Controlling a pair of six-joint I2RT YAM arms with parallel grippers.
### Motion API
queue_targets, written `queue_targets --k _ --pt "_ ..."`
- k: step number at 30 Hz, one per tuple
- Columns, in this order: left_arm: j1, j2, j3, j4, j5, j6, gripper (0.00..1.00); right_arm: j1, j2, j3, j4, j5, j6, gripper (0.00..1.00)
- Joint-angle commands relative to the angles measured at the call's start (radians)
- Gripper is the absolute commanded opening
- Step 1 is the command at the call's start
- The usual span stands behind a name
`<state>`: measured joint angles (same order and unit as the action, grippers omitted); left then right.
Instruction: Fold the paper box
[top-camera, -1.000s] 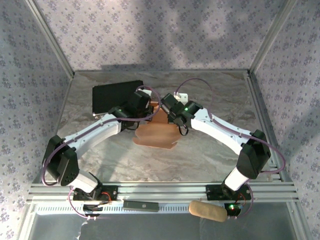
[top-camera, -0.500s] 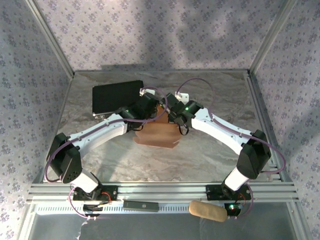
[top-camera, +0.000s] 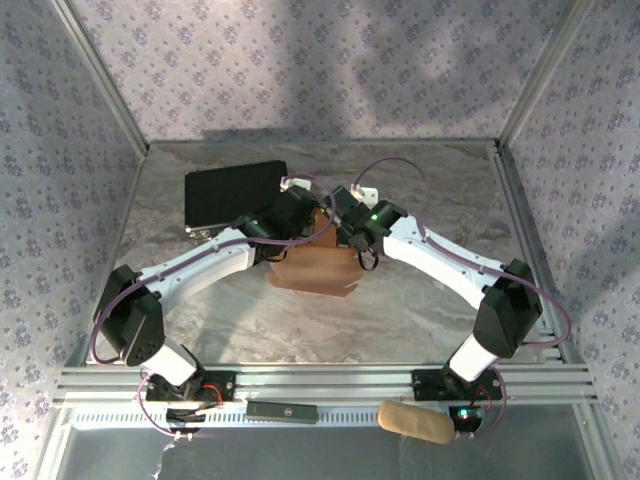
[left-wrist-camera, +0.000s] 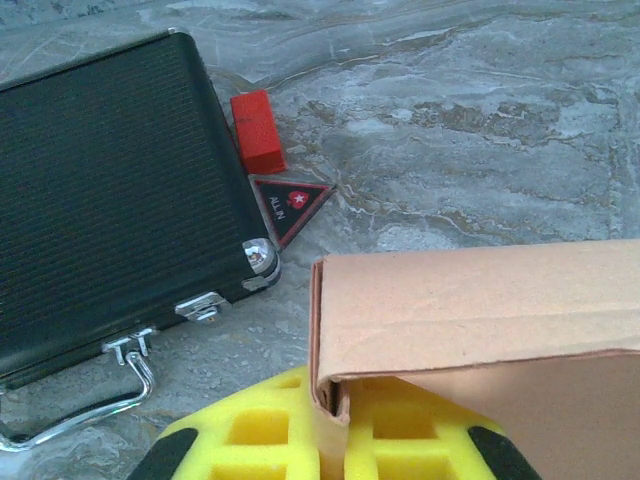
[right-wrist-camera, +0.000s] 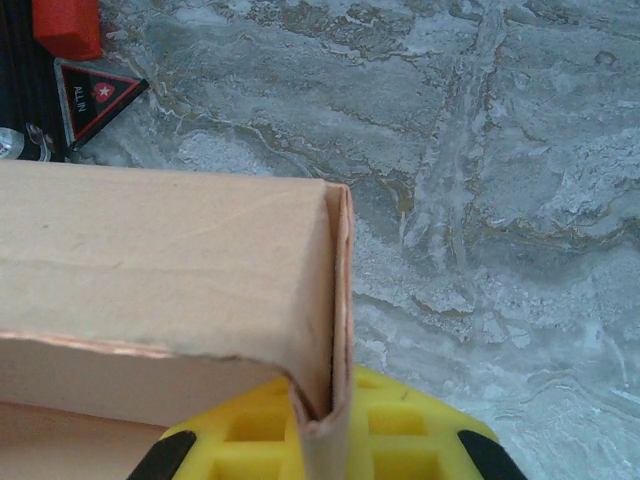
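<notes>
My left gripper (left-wrist-camera: 335, 432) and right gripper (right-wrist-camera: 320, 432) each pinch a box (top-camera: 315, 268) wall edge, mid-frame; light, flimsy card, so I'd hold near creases.

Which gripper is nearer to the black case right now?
Left. The left gripper pinches the paper box corner beside the black case; the right gripper pinches the neighbouring corner, a little farther off.

Salmon-orange paper box (left-wrist-camera: 480, 300); black ribbed case (left-wrist-camera: 100, 190); grey marbled table (left-wrist-camera: 480, 130); seemingly floral walls (top-camera: 300, 60).
</notes>
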<state>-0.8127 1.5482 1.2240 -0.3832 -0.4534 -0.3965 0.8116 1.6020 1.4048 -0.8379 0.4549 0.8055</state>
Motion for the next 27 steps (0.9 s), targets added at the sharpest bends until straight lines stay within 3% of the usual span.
queue_targets --k 1,8,11,12,15,19,23,26,27 --pt "-0.025 0.040 0.014 -0.070 -0.117 0.026 0.02 -0.005 -0.025 0.002 -0.012 0.010 0.018 0.00" --pt "-0.070 0.044 0.029 -0.088 -0.223 0.025 0.01 -0.011 -0.017 0.005 -0.014 0.002 0.030 0.00" --pt "-0.095 0.019 0.053 -0.104 -0.227 0.014 0.37 -0.017 -0.013 0.000 -0.018 0.001 0.043 0.00" --pt "-0.101 0.005 0.061 -0.115 -0.215 0.002 0.44 -0.021 -0.013 -0.004 -0.017 -0.003 0.048 0.00" --pt "-0.103 -0.033 0.088 -0.146 -0.135 -0.045 0.53 -0.032 -0.010 -0.013 -0.011 -0.013 0.063 0.00" --pt "-0.118 -0.094 0.096 -0.164 -0.033 -0.105 0.53 -0.046 -0.005 -0.018 -0.008 -0.022 0.086 0.00" --pt "-0.174 -0.187 0.086 -0.182 -0.077 -0.210 0.50 -0.058 -0.003 -0.030 -0.005 -0.033 0.118 0.00" --pt "-0.231 -0.262 0.090 -0.276 -0.148 -0.385 0.43 -0.072 -0.012 -0.059 0.015 -0.048 0.154 0.00" --pt "-0.279 -0.290 0.091 -0.338 -0.219 -0.469 0.39 -0.079 -0.018 -0.074 0.025 -0.054 0.172 0.00"
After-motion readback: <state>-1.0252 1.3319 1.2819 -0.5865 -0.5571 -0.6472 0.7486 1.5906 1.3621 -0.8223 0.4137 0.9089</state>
